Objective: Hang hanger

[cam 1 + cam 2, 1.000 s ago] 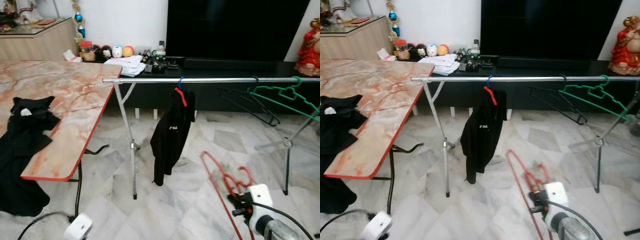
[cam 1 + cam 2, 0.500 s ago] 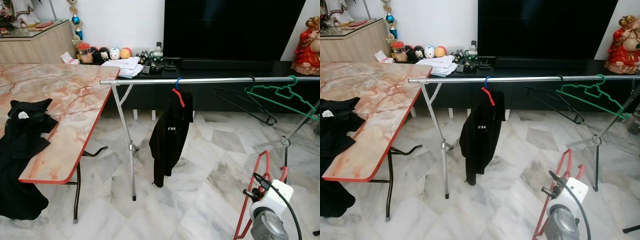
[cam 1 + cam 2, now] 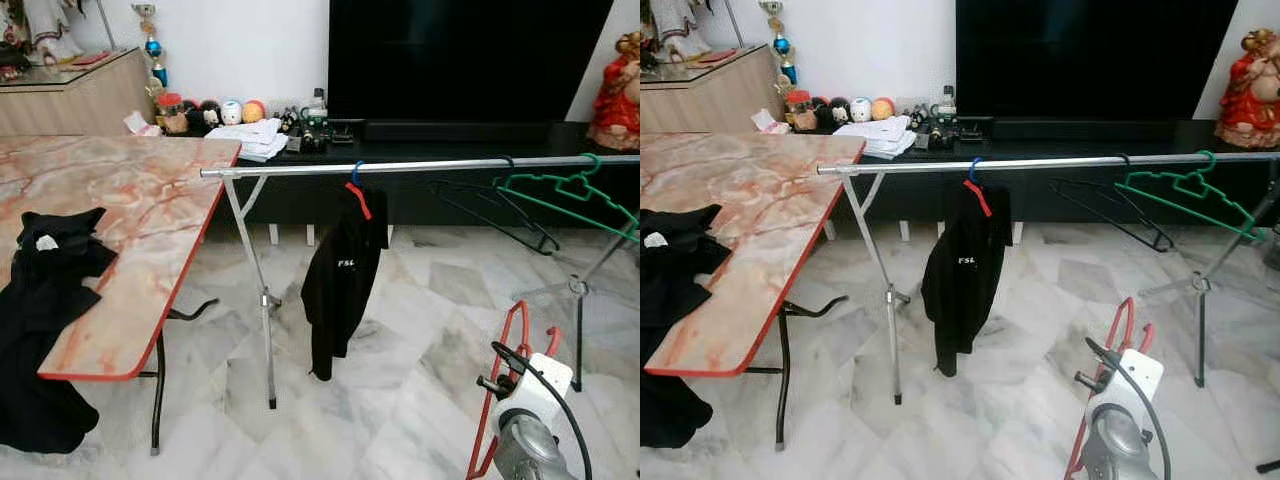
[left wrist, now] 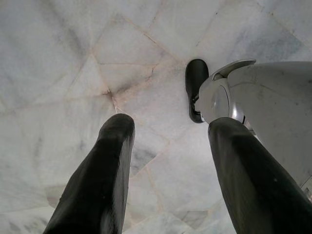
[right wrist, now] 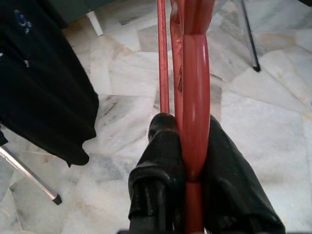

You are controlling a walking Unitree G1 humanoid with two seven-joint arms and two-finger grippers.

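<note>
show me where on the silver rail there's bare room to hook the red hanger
The silver metal rail is bare from its left end to the black shirt on the blue hanger, and between that shirt and the thin black hanger. Its right end is crowded by the black hanger and the green plastic hanger. The right gripper grips the red plastic hanger.

Small white letters — they look like "FSL" — sit on the black shirt (image 3: pixel 342 275) hanging from the rail (image 3: pixel 420 165); no other text is readable.
</note>
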